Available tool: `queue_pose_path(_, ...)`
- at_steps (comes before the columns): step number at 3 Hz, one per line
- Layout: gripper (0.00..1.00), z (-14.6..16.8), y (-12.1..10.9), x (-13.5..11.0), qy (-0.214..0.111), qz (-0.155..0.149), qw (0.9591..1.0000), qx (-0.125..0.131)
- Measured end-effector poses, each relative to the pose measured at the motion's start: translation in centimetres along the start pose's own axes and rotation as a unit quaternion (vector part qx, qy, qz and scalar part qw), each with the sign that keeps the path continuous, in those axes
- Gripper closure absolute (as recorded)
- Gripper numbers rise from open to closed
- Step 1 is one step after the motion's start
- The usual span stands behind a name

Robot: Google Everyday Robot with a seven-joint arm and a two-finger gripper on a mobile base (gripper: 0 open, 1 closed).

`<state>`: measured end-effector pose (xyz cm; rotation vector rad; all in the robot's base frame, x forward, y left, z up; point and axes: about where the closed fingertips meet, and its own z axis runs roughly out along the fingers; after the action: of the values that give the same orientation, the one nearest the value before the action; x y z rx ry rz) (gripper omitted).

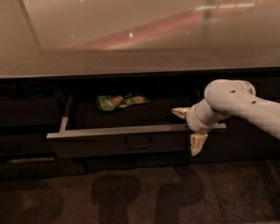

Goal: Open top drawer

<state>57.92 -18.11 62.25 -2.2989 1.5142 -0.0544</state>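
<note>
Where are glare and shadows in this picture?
Camera view: pinkish glare streaks the countertop; the top drawer is dim inside; the pale pincer at its right end stands out; soft shadows fall on the floor.

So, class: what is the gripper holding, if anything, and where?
Nothing is clamped. The open gripper straddles the front rim of the top drawer near its right end, one finger inside, one in front.

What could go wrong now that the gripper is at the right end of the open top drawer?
The gripper straddles the front of the top drawer near its right end, away from the handle, so pulling from there might skew or jam it. Its upper finger reaches inside, so a careless retreat could catch the rim.
</note>
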Motion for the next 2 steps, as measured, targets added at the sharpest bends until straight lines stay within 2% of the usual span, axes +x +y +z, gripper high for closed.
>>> queue_pose_path(2,0.0,-3.2,-0.3,-1.1,-0.016,0.009,0.9995,0.027)
